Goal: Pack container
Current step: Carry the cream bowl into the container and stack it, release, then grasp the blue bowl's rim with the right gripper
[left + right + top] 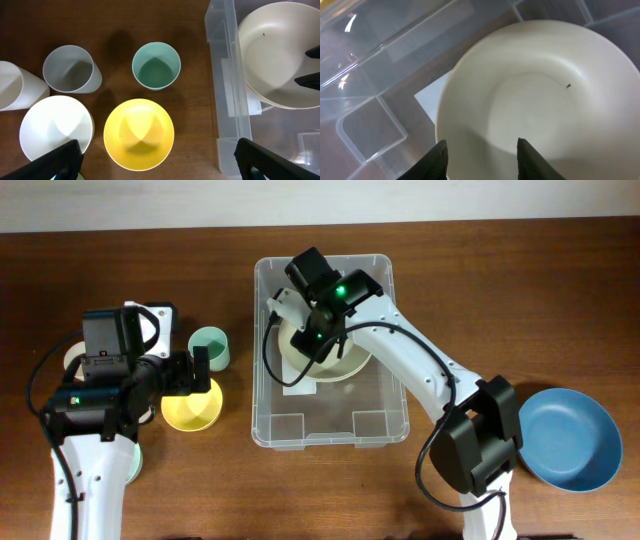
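Observation:
The clear plastic container (262, 350) stands mid-table; it also shows in the left wrist view (225, 75) and the right wrist view (380, 50). A cream bowl (345, 365) lies inside it, over the white label (430, 97). My right gripper (318, 340) is inside the container, open, its fingers (482, 155) spread above the cream bowl (535, 90). My left gripper (200, 370) is open and empty left of the container, its fingers (157, 160) spread above a yellow bowl (138, 133).
A teal cup (156, 65), a grey cup (68, 69), a white bowl (56, 129) and another white piece (12, 85) stand left of the container. A blue bowl (565, 437) sits at the right edge of the table.

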You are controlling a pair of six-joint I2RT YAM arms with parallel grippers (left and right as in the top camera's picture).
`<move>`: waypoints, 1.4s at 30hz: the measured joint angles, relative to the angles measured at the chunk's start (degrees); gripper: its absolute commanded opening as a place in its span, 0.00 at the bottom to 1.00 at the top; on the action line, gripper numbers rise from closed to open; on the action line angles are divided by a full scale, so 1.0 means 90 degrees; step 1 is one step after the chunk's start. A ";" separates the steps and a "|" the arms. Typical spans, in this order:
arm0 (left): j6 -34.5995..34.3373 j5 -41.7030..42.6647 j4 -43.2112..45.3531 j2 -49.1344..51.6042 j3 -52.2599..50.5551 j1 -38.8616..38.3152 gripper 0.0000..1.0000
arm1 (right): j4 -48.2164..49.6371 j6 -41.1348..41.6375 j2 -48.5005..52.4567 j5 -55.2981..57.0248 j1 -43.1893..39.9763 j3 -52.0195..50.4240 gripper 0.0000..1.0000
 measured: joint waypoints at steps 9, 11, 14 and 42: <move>0.0000 0.0000 0.0002 0.0000 0.0000 0.0000 0.99 | -0.0699 0.3572 -0.2018 0.2589 -0.0976 0.0704 0.50; 0.0000 0.0000 0.0002 0.0000 0.0000 0.0000 0.99 | -0.1260 0.4699 -0.2567 0.2919 -0.1783 0.0794 0.71; 0.0000 0.0000 0.0002 0.0000 0.0000 0.0000 0.99 | -0.2144 0.5858 -0.2815 0.3109 -0.2934 0.0831 0.88; 0.0000 0.0000 0.0126 0.0000 0.0002 0.0000 0.99 | 0.2290 0.7004 -0.2477 0.2249 -0.6322 -0.5705 1.00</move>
